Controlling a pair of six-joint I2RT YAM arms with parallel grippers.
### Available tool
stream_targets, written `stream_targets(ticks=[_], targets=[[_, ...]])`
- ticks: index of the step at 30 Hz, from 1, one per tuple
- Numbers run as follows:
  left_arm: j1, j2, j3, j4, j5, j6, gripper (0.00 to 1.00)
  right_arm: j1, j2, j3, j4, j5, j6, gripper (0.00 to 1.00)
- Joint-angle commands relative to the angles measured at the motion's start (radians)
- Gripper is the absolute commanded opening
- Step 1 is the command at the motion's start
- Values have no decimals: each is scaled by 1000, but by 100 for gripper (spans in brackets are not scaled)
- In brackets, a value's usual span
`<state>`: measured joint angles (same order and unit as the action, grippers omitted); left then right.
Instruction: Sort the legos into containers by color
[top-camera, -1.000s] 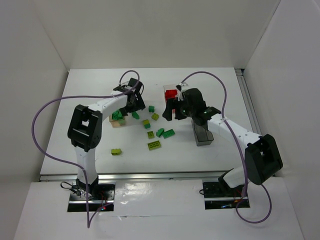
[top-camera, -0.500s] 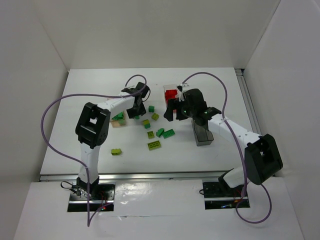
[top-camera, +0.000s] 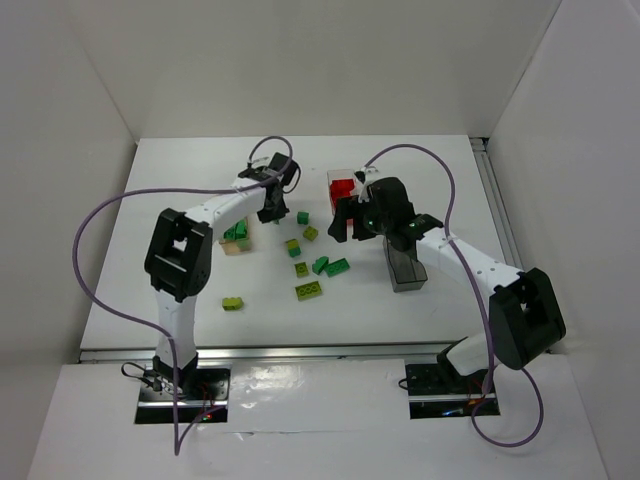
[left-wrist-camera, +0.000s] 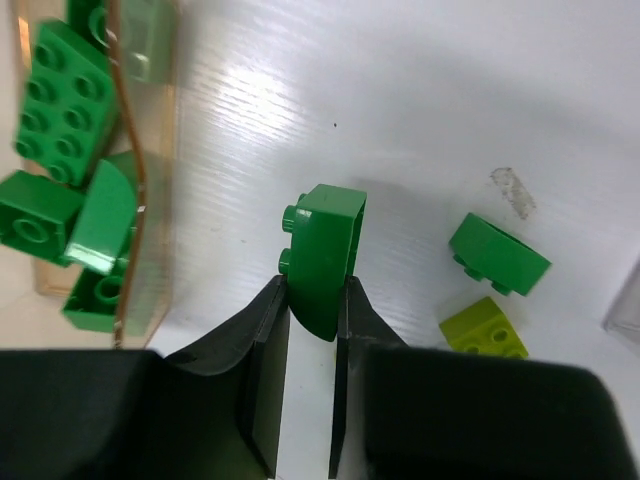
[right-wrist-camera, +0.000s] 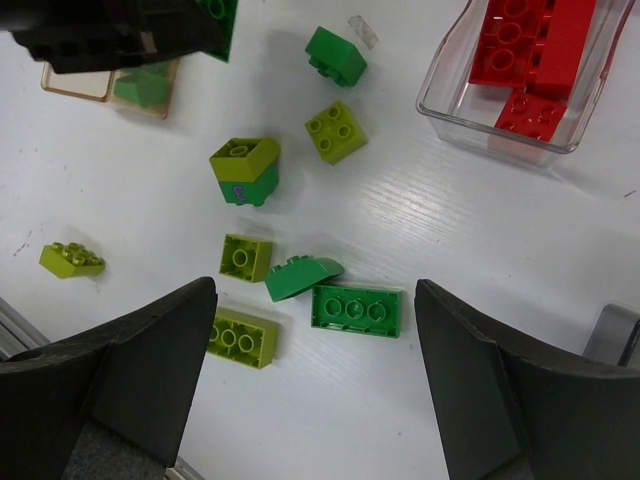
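The wooden box already holds several dark green bricks. Just right of it, the left gripper is now clamped on a curved dark green brick and holds it clear of the table. A second ago that brick lay on the table beside the box, with the jaws not yet on it. So the pick is made, and what remains is likely a short carry left and a drop into the box.

Further right of the box lie a loose dark green brick and a lime brick, both unsorted. Beyond them the right gripper hovers much as before, jaws wide and holding nothing, over more scattered green and lime bricks. Well to the right of the wooden box, the clear box holds the red bricks.
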<state>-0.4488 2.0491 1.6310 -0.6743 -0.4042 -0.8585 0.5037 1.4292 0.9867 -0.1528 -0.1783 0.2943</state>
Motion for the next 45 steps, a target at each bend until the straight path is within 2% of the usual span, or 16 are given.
stream_targets(ticks=[1, 14, 16, 18, 19, 20, 23, 27, 32, 33, 34, 37, 43, 45], targets=[[7, -107, 46, -16, -73, 47, 24, -7, -29, -13, 10, -12, -11, 87], [130, -219, -59, -51, -140, 42, 25, -7, 0, -3, 29, -41, -11, 87], [159, -219, -82, -42, -113, 42, 26, -7, 0, -3, 29, -41, -11, 87], [170, -219, -94, -33, -102, 42, 34, -7, 10, -3, 29, -41, -11, 87], [170, -207, -94, -33, -102, 42, 41, -7, 10, -3, 29, -41, -11, 87], [182, -207, -94, -33, -93, 52, 61, -7, 10, 7, 29, -41, -11, 87], [182, -196, -94, -33, -70, 62, 73, -7, 10, 7, 29, -41, -11, 87], [119, -245, -94, 7, -47, 96, 73, -7, 10, 7, 29, -41, -11, 87], [15, -210, -36, 70, 94, 168, 75, -7, 1, -2, 29, -32, 2, 87], [1, -187, -1, 70, 116, 168, 78, -7, 0, -2, 29, -32, 11, 87], [-23, -164, 18, 70, 125, 179, 87, -7, -10, -2, 29, -18, 11, 87], [-57, -60, 102, 70, 139, 190, 100, -7, -33, -11, 18, 6, 11, 87], [-76, 97, 211, 58, 122, 233, 100, -16, -105, -31, -14, 51, 2, 87], [-85, 138, 236, 58, 110, 265, 96, -16, -124, -43, -14, 62, 2, 87]])
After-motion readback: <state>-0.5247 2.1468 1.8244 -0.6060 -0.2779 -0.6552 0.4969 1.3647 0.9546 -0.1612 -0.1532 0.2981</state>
